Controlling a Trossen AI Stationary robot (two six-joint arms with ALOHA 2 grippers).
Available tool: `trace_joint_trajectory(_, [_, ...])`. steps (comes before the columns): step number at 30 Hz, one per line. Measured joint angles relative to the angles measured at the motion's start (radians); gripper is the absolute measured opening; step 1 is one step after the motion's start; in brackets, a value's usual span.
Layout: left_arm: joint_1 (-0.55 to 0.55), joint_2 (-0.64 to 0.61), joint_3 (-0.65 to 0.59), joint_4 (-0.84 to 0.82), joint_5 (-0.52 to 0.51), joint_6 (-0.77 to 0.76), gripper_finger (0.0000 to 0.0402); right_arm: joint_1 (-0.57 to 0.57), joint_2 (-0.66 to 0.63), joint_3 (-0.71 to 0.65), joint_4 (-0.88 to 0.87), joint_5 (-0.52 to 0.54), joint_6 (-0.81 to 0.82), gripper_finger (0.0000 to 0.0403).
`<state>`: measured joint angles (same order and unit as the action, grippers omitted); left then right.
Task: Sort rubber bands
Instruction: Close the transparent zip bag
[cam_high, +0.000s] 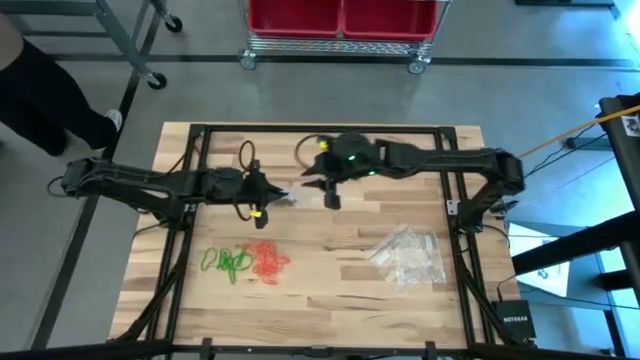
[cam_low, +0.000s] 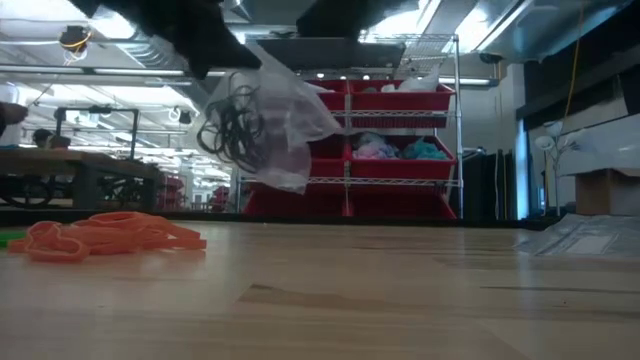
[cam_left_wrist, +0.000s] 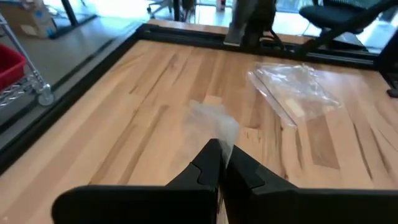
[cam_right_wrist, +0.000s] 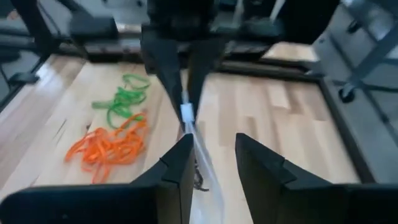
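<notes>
Nearest our left tool (cam_high: 268, 193), clenched on its top edge, hangs a clear bag (cam_low: 275, 115) with the black rubber bands (cam_low: 233, 128) bunched inside it, clear of the table (cam_high: 330, 255). The film is thin and slack, so it should slide and crumple; we judge the pinch belongs on the rim, with the weight of the loops pulling the bag straight below. Our right tool (cam_right_wrist: 209, 163) faces the left one just across the bag, its two fingers standing apart short of the hanging film and gripping nothing that we can see.

A little further from the left tool, toward the table's front edge, lie the orange rubber bands (cam_high: 267, 261) touching the green rubber bands (cam_high: 227, 262). These are light, soft, stretchy loops that tangle and snag, so we would take a single strand at the heap's edge.

Farthest, beyond the right tool, lies a heap of spare clear bags (cam_high: 408, 256).
</notes>
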<state>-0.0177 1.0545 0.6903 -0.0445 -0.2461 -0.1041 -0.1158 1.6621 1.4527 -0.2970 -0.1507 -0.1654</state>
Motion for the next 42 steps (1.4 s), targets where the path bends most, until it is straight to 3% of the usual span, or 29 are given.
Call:
trace_joint_trajectory(9, [0.000,0.039,0.076,-0.088,0.001,-0.002,0.0000,0.012,0.151,0.135,-0.074,-0.122,0.006,0.0111])
trace_joint_trajectory(17, [-0.002,0.039,0.076,-0.073,0.011,0.000,0.0000,0.012,0.157,0.140,-0.044,-0.043,0.008,0.0111])
trace_joint_trajectory(35, [-0.002,0.039,0.076,-0.075,0.036,0.007,0.0000,0.011,0.182,0.140,-0.003,-0.104,0.030,0.0110])
trace_joint_trajectory(42, [-0.002,0.039,0.076,-0.079,0.034,0.007,0.0000,0.011,0.182,0.139,-0.007,-0.105,0.029,0.0055])
